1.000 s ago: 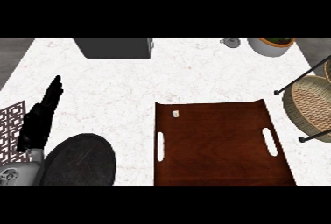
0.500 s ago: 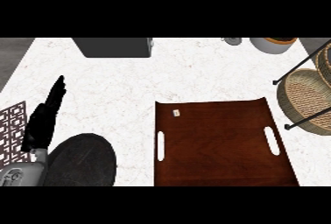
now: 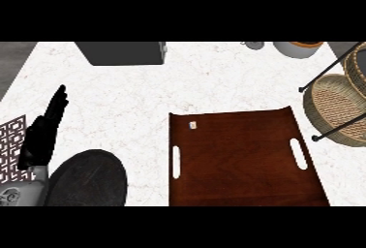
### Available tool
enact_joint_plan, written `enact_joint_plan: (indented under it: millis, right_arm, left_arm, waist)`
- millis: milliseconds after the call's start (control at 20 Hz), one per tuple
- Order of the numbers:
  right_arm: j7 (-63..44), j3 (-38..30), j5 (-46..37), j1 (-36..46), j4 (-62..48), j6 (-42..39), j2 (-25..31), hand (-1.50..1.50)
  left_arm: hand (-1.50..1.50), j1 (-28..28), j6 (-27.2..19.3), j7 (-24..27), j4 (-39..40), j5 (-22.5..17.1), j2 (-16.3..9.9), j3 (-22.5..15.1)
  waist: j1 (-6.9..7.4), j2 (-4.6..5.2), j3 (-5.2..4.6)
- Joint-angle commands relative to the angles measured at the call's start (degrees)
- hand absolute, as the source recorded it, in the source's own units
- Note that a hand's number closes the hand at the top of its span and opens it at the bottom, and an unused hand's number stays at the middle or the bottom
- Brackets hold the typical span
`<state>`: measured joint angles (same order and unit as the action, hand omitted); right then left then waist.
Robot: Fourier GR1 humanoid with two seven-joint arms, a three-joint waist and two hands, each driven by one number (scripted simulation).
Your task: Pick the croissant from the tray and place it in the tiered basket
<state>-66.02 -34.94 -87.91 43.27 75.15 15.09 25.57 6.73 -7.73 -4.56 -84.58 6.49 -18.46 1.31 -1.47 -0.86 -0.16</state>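
Observation:
The brown tray (image 3: 243, 160) with two slotted handles lies in the middle of the counter. Only a tiny pale item (image 3: 191, 125) shows on it, near its far left corner; no croissant is visible anywhere. The wicker tiered basket (image 3: 334, 107) on its black wire frame stands at the right edge, partly cut off. My left hand (image 3: 44, 130) rests at the left, open with straight fingers pointing away, well apart from the tray. My right hand is out of view.
A grey box (image 3: 121, 52) stands at the far edge. A dark round plate (image 3: 85, 179) lies front left beside my forearm. A patterned mat (image 3: 13, 140) shows at the left edge. A white pot (image 3: 300, 48) and a small grey item (image 3: 251, 45) sit far right.
The basket has shifted slightly away and to the left, closer to the tray. My left hand and the tray have stayed in place.

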Motion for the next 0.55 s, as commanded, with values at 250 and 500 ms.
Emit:
enact_joint_plan:
  millis: [250,500]
  right_arm:
    - [-8.3,-0.9,-2.6,-11.4,33.4,-11.1,-16.4,-1.50]
    - [-5.3,1.2,-3.3,-21.9,54.8,-13.8,-25.2,-1.50]
  left_arm:
    - [0.00,-2.4,0.8,1.0,-0.1,-1.1,-0.9,1.9]
    - [0.00,0.3,0.2,-1.8,-0.9,0.6,-1.0,0.9]
  waist:
    - [-2.02,-0.82,-0.03]
    - [-1.48,-0.22,0.13]
